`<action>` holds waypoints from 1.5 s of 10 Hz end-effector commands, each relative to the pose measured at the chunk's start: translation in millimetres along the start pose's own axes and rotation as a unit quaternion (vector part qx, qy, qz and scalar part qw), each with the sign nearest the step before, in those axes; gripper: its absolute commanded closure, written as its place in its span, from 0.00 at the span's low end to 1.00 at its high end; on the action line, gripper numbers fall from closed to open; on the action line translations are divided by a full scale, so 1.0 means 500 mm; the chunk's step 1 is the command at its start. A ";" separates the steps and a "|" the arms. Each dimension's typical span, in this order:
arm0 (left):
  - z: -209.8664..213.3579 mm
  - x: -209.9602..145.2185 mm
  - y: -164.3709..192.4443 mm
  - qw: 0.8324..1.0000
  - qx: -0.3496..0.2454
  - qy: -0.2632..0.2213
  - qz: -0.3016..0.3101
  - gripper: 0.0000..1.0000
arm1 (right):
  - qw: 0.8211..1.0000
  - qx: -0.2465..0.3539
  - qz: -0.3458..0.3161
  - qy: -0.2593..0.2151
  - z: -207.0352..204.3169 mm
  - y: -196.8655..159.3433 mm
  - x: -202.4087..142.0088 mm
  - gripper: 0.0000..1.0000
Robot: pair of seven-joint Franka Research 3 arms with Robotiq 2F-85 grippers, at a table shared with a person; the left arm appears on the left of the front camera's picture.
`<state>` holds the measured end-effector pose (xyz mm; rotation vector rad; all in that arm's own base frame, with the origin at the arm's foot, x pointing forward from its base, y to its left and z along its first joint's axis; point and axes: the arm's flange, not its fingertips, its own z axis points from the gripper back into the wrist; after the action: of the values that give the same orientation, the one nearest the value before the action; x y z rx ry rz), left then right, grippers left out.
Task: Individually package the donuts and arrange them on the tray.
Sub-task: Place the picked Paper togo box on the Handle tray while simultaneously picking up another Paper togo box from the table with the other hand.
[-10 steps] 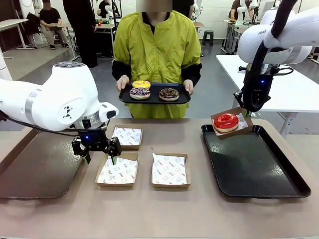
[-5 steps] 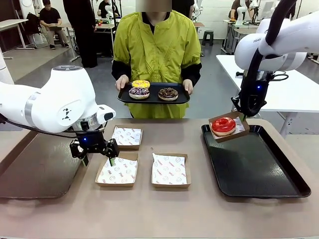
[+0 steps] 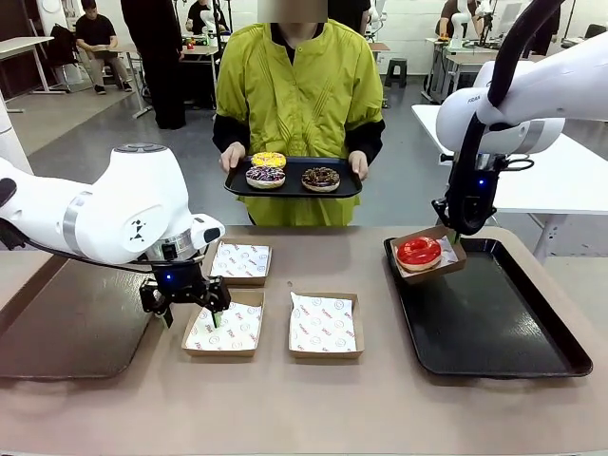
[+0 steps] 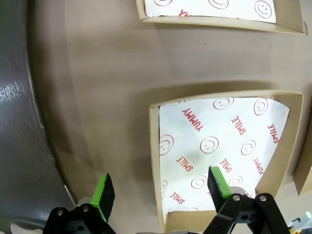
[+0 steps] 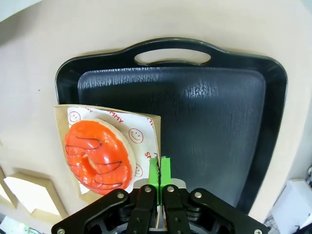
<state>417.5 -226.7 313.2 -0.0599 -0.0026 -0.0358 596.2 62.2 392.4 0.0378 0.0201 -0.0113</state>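
– Cardboard boxes nearest you: what is your left gripper (image 4: 161, 185) doing there?

– It is hanging over the near left box (image 4: 219, 141), jaws standing wide and gripping nothing. One finger (image 4: 104, 187) is sitting outside the box wall, over the table (image 4: 107, 87). The other is sitting over the printed paper lining. A second empty box (image 3: 325, 325) is lying just to the right, and a third (image 3: 242, 259) just behind.

– And your right gripper (image 5: 159, 168)?

– Its pads are pinching the wall of a fourth box (image 5: 155, 139), jaws nearly together. The red donut (image 5: 99, 156) is lying in that box. I am holding it tilted at the far left corner of the black tray (image 5: 209, 112). Whether it is touching the tray, I cannot tell.

– Where are the other donuts?

– Across the table, a person is holding a smaller tray (image 3: 294, 171) in both hands. On it the yellow donut (image 3: 269, 160) is sitting behind the sprinkled donut (image 3: 266, 177), with the chocolate donut (image 3: 321, 178) to the right.
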 end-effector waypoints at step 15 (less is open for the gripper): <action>0.072 0.003 0.000 1.000 0.013 0.007 -0.022 1.00 | 0.994 0.081 0.044 0.064 0.047 -0.040 -0.031 0.00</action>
<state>423.4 -226.6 326.3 -0.0473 -0.0067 -0.0517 599.3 57.4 395.9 0.1268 0.0883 0.0227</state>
